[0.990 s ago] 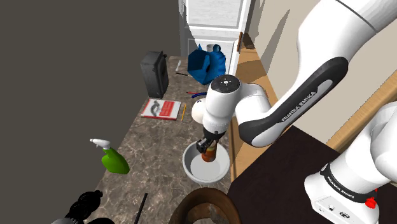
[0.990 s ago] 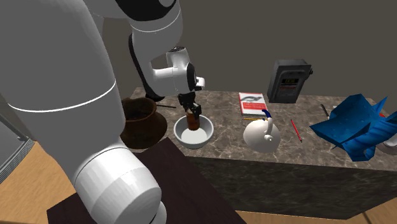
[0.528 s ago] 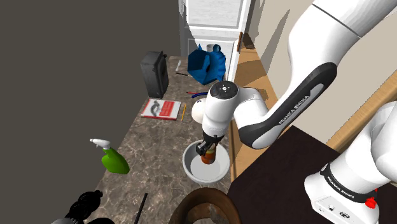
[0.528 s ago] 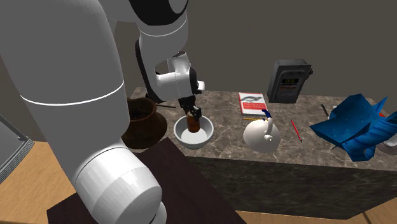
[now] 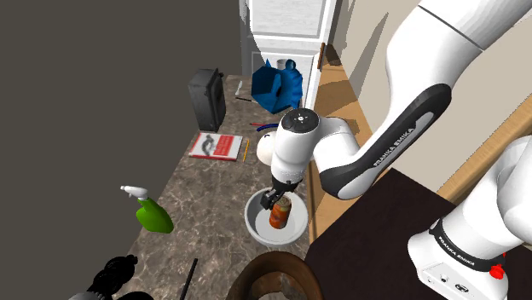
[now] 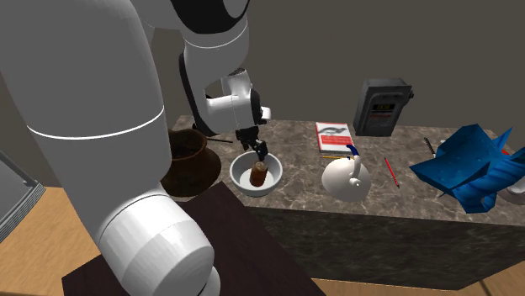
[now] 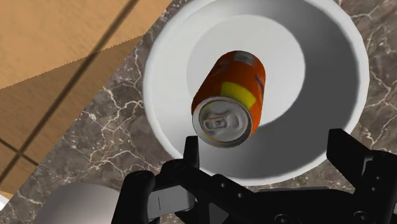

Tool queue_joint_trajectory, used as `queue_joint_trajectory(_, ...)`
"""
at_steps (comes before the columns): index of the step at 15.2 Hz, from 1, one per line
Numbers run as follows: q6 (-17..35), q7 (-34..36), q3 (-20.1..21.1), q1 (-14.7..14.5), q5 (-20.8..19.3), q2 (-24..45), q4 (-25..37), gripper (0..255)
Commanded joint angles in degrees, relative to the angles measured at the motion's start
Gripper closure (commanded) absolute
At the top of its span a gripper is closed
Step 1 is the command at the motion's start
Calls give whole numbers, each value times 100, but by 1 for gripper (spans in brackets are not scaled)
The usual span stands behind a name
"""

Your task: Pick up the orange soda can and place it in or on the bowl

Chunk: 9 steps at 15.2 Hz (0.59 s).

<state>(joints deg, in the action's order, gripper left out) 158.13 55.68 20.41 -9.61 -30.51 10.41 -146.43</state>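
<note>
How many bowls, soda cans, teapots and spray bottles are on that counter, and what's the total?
bowl: 1
soda can: 1
teapot: 1
spray bottle: 1
Total: 4

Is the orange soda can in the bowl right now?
Yes, in: the can is inside the white bowl, with the open tool clear of it.

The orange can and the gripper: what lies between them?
Nothing. In the wrist view the open gripper stands apart from the orange can, and across the gap lies the bare inside of the white bowl.
</note>
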Motion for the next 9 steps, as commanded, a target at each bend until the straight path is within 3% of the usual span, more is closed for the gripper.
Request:
queue_joint_trajectory(1, 0, 0, 0, 0, 0, 0, 0, 0)
queue_joint_trajectory(5, -581, -930, 473, 168, 1286, -915, -162, 0)
queue_joint_trajectory(9, -580, -931, 444, 138, 1288, -915, -162, 0)
